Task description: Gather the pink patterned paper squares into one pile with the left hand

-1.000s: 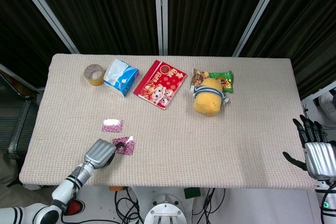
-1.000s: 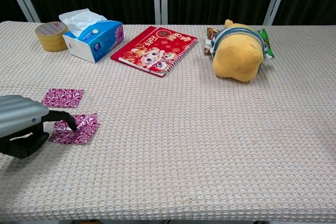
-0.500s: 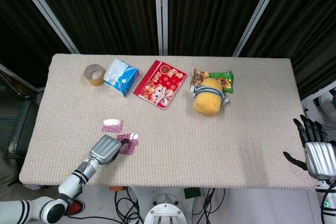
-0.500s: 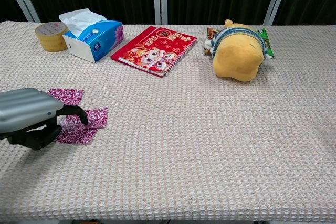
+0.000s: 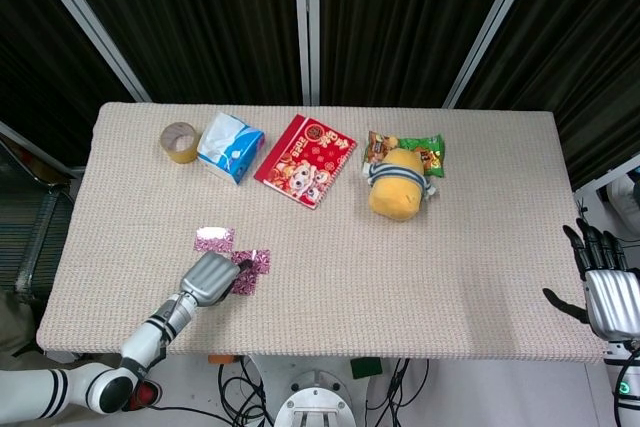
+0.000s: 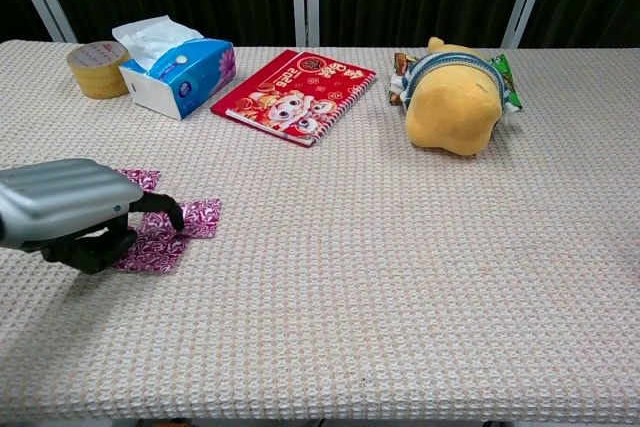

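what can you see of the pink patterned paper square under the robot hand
The pink patterned paper square is thin, glossy magenta paper with a pale swirl print, lying flat on the beige woven table near its front left. The left robot hand covers its left part, a dark fingertip pressing on top. Two more matching squares lie close to it.

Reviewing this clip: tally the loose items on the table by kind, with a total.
Pink patterned paper squares: 3
Brown tape roll: 1
Blue tissue box: 1
Red cartoon-print notebook: 1
Yellow plush toy: 1
Green snack packet: 1
Brown snack packet: 1
Total: 9
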`<move>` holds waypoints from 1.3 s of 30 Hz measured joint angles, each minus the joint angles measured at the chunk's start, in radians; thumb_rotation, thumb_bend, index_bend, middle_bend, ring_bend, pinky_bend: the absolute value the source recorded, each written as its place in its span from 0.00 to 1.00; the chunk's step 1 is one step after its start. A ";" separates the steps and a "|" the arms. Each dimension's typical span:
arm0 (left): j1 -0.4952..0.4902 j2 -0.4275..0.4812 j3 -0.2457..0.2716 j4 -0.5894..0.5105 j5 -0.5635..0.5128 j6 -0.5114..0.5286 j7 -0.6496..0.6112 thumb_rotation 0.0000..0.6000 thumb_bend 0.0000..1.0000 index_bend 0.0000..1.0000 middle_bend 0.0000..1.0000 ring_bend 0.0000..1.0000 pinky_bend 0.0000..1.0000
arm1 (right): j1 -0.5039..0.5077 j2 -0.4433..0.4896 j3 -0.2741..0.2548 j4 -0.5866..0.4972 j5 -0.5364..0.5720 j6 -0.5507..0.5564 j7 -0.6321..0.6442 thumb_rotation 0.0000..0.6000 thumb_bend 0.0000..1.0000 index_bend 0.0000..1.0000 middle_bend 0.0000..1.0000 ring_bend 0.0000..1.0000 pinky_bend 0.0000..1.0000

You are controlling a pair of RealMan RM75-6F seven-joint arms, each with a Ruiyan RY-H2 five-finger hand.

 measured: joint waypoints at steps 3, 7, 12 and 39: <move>-0.011 -0.004 -0.002 0.004 -0.010 -0.004 0.005 1.00 0.67 0.24 0.92 0.94 0.97 | 0.000 0.000 0.002 0.004 0.004 0.000 0.006 1.00 0.32 0.00 0.00 0.00 0.00; -0.025 -0.012 -0.006 0.009 -0.021 -0.007 0.008 1.00 0.67 0.24 0.92 0.94 0.98 | 0.000 0.001 0.004 0.007 0.008 -0.001 0.011 1.00 0.32 0.00 0.00 0.00 0.00; -0.044 -0.022 -0.013 0.022 -0.033 -0.023 -0.007 1.00 0.67 0.24 0.92 0.94 0.97 | 0.001 0.000 0.005 0.012 0.011 -0.005 0.016 1.00 0.32 0.00 0.00 0.00 0.00; -0.099 -0.025 -0.022 0.012 -0.036 -0.008 -0.041 1.00 0.66 0.24 0.92 0.94 0.97 | 0.002 0.009 0.007 -0.007 0.002 0.002 0.005 1.00 0.33 0.00 0.00 0.00 0.00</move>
